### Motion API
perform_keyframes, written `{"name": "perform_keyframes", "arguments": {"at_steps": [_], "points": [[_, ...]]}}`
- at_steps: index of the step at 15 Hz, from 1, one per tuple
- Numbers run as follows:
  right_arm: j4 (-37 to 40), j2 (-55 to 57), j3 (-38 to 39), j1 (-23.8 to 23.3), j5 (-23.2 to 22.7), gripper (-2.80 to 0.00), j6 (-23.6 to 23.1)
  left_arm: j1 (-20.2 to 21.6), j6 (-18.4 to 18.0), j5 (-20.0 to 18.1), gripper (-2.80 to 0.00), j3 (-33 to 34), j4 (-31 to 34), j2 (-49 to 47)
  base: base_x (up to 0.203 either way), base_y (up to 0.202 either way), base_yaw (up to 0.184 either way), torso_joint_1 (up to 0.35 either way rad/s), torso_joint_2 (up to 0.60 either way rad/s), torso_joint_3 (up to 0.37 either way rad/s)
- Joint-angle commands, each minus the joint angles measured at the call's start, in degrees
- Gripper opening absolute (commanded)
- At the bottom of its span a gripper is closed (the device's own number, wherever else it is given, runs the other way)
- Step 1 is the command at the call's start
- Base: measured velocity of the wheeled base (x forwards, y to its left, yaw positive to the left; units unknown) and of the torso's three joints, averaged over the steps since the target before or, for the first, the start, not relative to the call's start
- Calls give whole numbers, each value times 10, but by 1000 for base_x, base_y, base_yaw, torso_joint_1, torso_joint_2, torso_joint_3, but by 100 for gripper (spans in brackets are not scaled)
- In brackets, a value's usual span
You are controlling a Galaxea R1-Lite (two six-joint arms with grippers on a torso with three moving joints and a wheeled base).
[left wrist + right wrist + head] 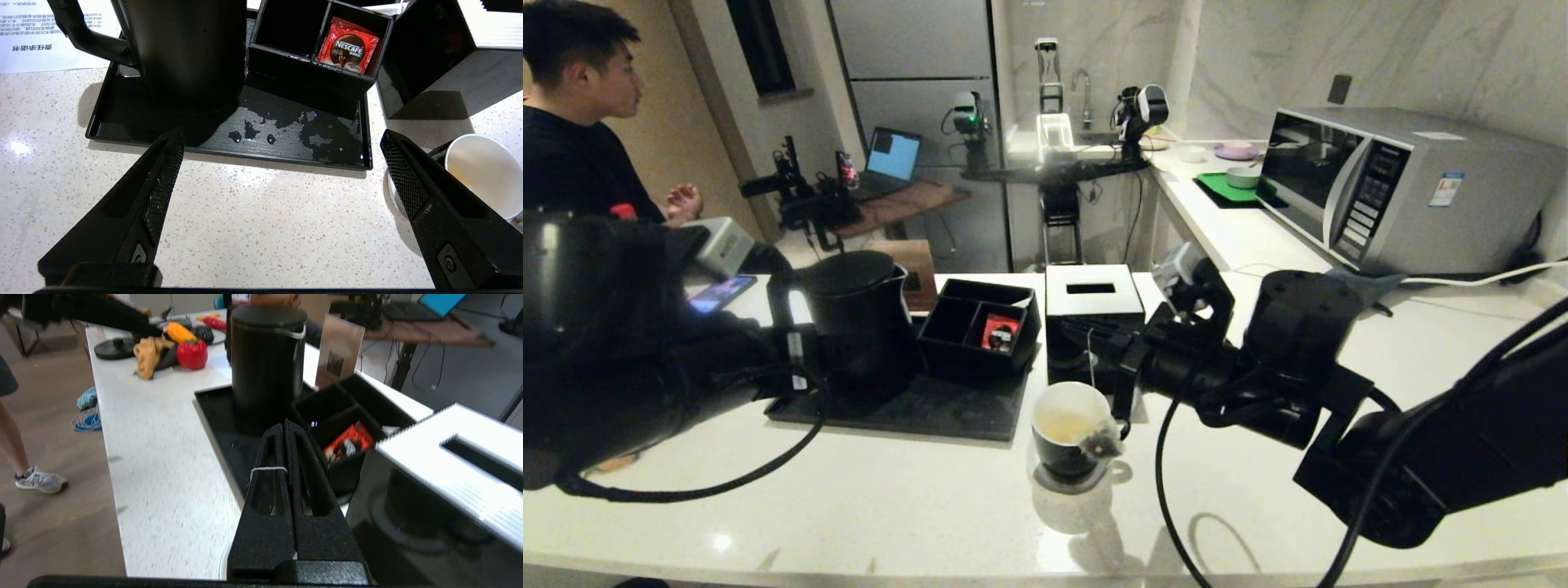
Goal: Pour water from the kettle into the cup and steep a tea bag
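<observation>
Tea bag (1102, 443), a small greyish-brown pouch on a thin string, hangs at the rim of the glossy black mug with the white inside (1068, 431), which stands on the pale speckled bench (890, 506) and already holds pale yellowish water (1065, 426). The right pincer (1094, 339) is above the mug, its jaws pressed together on the string, which loops over them in the right wrist view. So I judge pouring done and steeping in hand. The left pincer (282, 155) hovers well above the bench with jaws wide apart and nothing between them, near the tall matte black jug kettle (859, 314) on its wet black tray (286, 134) (splashes show there). Next, I judge, the pouch needs lowering fully into the water.
</observation>
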State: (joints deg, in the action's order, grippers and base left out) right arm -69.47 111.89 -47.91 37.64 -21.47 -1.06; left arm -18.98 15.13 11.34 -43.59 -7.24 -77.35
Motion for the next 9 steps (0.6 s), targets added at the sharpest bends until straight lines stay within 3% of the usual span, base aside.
{"name": "perform_keyframes", "arguments": {"at_steps": [1,5,9], "points": [[5,0,-27,0,-2,-280,0,-1,1,2,0,0,-1,-2,0,0,0,0,0,0],[37,-2,-70,0,-2,-280,0,-1,1,2,0,0,-1,-1,0,0,0,0,0,0],[34,15,-64,1,-2,-280,-1,-1,2,1,0,1,-1,-1,0,0,0,0,0,0]]}}
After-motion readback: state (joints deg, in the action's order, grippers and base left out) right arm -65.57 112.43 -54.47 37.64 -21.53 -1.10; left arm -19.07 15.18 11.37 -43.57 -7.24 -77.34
